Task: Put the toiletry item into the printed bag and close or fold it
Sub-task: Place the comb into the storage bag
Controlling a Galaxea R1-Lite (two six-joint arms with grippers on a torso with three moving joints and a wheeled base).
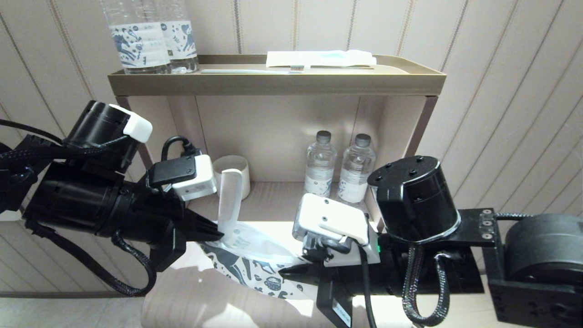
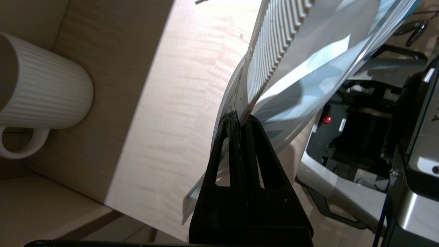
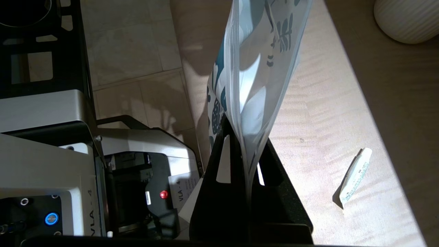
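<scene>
White comb point(image 1: 229, 196) upright at centre frame, left gripper point(image 1: 217, 234) clamped on its lower end, right gripper point(image 1: 284, 272) pinching printed bag point(image 1: 255, 259) below centre, ribbed mug point(image 1: 237, 175) behind.

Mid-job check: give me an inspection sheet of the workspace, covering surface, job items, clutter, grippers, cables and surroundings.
Surface: pale wood shelf, partly sunlit.
Job's things: white comb standing half out of the printed bag, which is held up between both grippers.
Clutter: ribbed white mug, two small water bottles, small white sachet on the shelf; toothbrush, packet and large bottles on the top tray.
Grippers: left gripper shut on comb and bag; right gripper shut on the bag's edge.
Cables: black sleeved cables on both arms, away from the bag.
Surroundings: striped wall panelling.
</scene>
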